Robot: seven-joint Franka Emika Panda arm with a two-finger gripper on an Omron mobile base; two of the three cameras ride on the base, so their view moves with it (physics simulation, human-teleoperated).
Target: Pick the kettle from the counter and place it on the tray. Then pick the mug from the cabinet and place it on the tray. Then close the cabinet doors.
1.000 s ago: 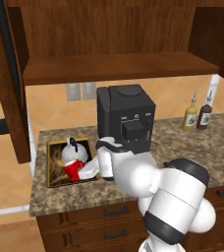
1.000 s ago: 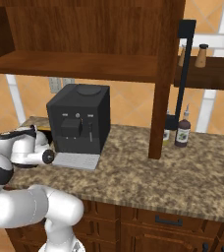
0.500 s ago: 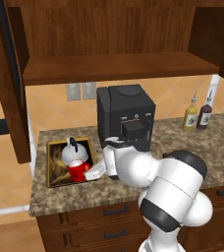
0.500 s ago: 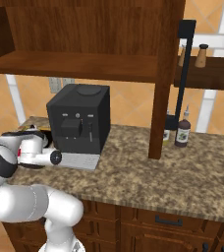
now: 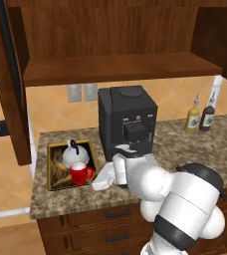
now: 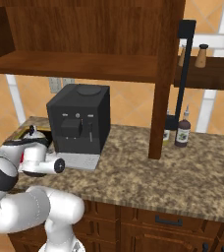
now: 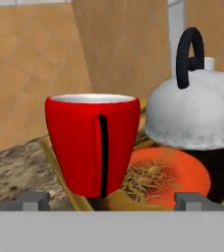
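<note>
black coffee machine (image 5: pixel 128 118), 2 bottles (image 5: pixel 200 113)

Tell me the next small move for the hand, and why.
Probably draw the open hand straight back from the mug and lift it clear. The mug stands upright on the tray beside the kettle, with both fingertips apart and off it, so the placing looks done. The cabinet doors stand open and come next.

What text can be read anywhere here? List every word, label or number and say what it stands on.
No readable text anywhere.
Dark brown bottle and yellow-green bottle on the granite counter: pale labels, too small to read.
Black coffee machine: small front markings, too blurred to read.
Red mug and silver-white kettle: no lettering.
</note>
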